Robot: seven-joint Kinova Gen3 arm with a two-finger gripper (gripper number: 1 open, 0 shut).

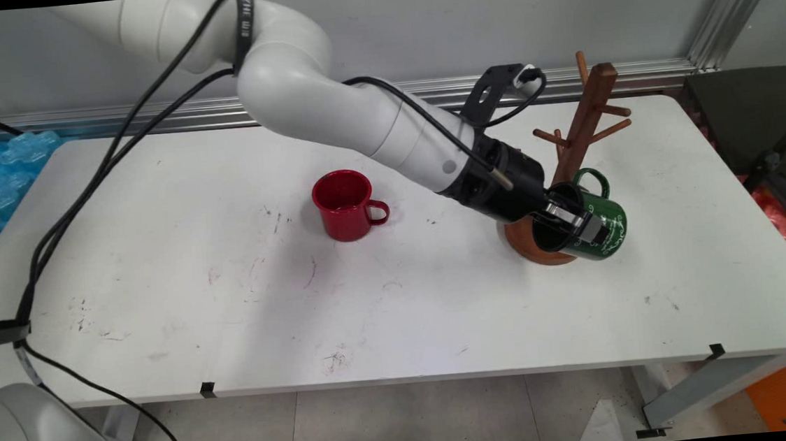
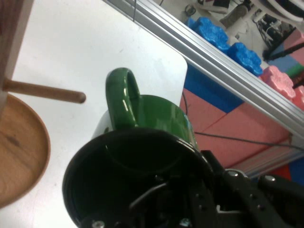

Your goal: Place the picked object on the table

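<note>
1. Gripping the green mug by its rim, one finger inside, the end effector holds it tilted at the tabletop's right, against the wooden mug tree.
2. Judged: keep the clamp firm, handle clear of pegs.
3. Red mug stands left; fingertips are hidden.

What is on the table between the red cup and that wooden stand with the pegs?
Between the red mug and the wooden mug tree, the main view shows only the robot's arm crossing above bare white table; its gripper grips a green mug beside the stand.
</note>
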